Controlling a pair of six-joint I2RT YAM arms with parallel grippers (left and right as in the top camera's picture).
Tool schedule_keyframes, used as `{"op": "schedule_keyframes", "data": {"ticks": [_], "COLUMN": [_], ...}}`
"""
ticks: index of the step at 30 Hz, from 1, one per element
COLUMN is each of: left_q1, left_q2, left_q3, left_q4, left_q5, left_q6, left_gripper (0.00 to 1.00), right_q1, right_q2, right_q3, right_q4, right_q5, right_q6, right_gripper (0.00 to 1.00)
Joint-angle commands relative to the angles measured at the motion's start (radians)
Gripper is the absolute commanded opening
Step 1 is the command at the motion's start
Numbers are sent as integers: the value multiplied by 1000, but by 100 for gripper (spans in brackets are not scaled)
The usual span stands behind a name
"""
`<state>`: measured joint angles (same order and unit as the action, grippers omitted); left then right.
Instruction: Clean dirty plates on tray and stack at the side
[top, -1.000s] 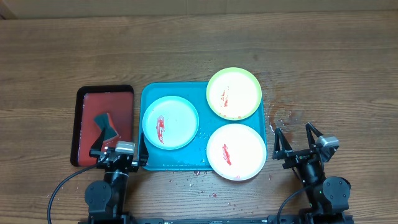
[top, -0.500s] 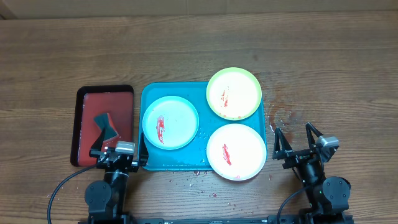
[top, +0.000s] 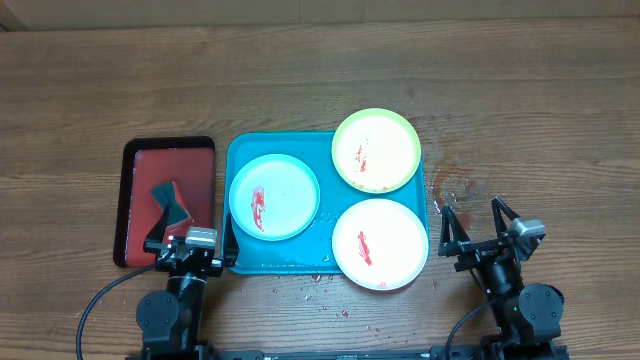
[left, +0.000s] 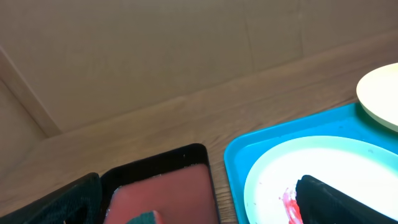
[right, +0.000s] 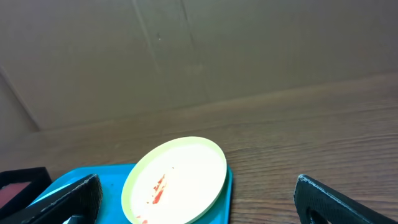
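Three plates with red sauce smears lie on the turquoise tray (top: 240, 150): a light blue plate (top: 275, 196) at the left, a yellow-green plate (top: 376, 150) at the back right, a white plate (top: 380, 243) at the front right, overhanging the tray's front edge. My left gripper (top: 190, 243) is open and empty at the front, between the two trays. My right gripper (top: 472, 232) is open and empty, right of the white plate. The left wrist view shows the blue plate (left: 323, 174) and the tray (left: 239, 155). The right wrist view shows the yellow-green plate (right: 177, 177).
A dark red tray (top: 140, 200) lies left of the turquoise tray and holds a dark sponge with a red side (top: 171, 198). Red specks dot the table (top: 310, 290) in front of the tray. A wet patch (top: 455, 185) lies right of it.
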<state>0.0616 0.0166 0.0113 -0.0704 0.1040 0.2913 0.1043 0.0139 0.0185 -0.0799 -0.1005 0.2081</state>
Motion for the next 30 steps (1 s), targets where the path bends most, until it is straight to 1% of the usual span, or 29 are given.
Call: {"op": "schedule_keyframes", "data": {"ticks": [1,19,22,24,25,26,27,30], "left_q1": [11,11,11,11,11,11,11,11], "left_q2": [-12,-12,-12,-12,-12,-12,-12,-11], "left_q3": [-6,-6,-6,-6,-6,-6,-6,21], "left_q4": [1,2,66,51,55,56,55,24], "left_q5": [0,2,72,147,155,159,148,148], "left_q6": [-11,-10,-11,-10,-14,-38,-105,-166], "left_gripper": [100,100,100,100,100,100,100,100], "right_q1": [-6,-6,-6,-6,-6,-6,-6,-6], "right_q2": [-11,28,28,28,28,28,28,30], "right_q3": [-11,-11,-11,-10,-10,-9,3,48], "right_q4": [3,3,3,3,5,7,5,-5], "right_q5": [23,16,16,4,-6,-15,-40,-59], "right_q6": [-7,4,4,4,4,4,4,4], "right_gripper": [100,100,100,100,100,100,100,100]}}
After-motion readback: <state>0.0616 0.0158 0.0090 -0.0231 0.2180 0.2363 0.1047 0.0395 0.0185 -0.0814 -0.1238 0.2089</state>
